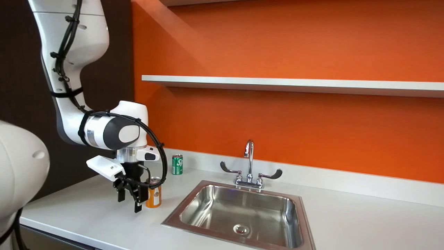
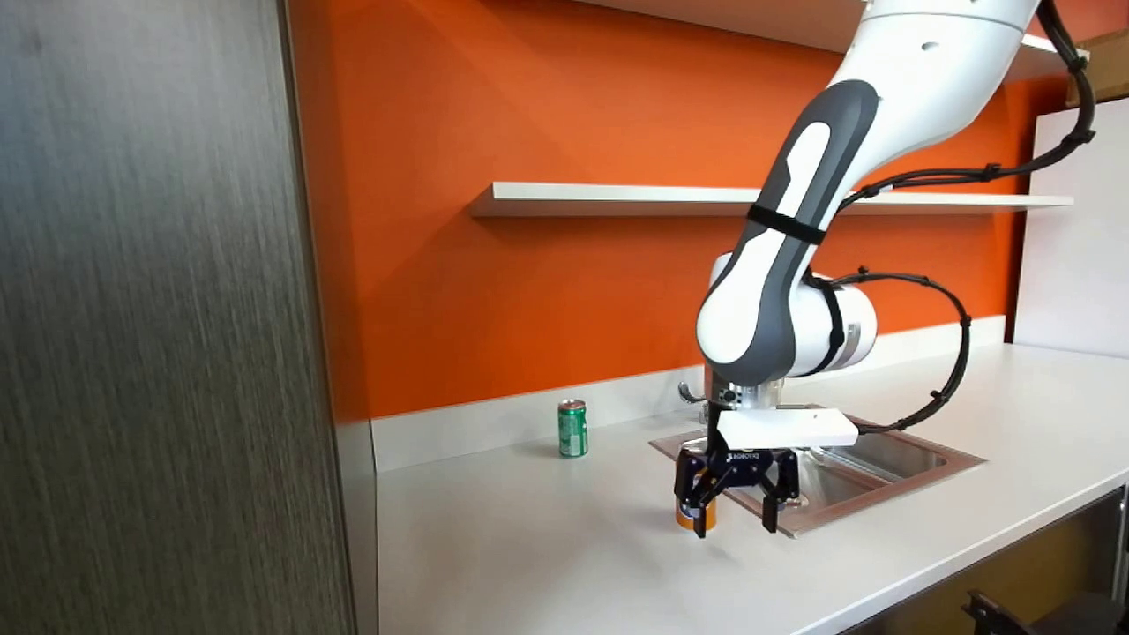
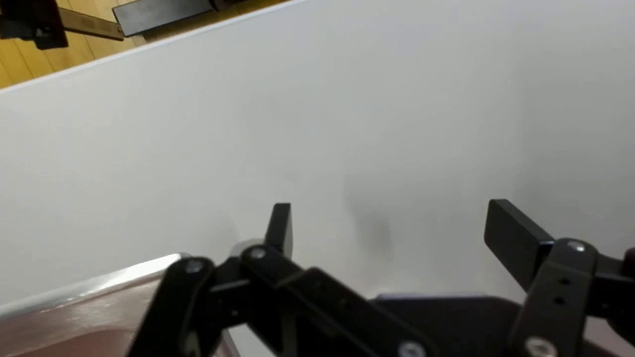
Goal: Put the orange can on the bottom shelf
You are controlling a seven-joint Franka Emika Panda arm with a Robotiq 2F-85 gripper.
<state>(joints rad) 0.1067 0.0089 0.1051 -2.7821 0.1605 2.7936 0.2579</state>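
Observation:
The orange can (image 1: 157, 197) stands upright on the white counter, left of the sink, partly hidden by my gripper and its cable. It also shows in an exterior view (image 2: 709, 515) behind one finger. My gripper (image 1: 129, 204) points down, open and empty, on the near side of the can. In an exterior view its fingertips (image 2: 736, 529) are wide apart, one overlapping the can. In the wrist view bare counter shows between the fingers (image 3: 387, 218); I cannot make out the can there. The bottom shelf (image 1: 291, 82) (image 2: 617, 192), a long white board on the orange wall, also shows behind my arm.
A green can (image 1: 177, 164) stands farther back near the wall. The sink (image 1: 187, 202) and faucet (image 1: 250, 163) lie to the right of the orange can. Another white shelf (image 2: 750, 18) is above the bottom shelf. A dark panel (image 2: 159, 309) bounds the counter's left end.

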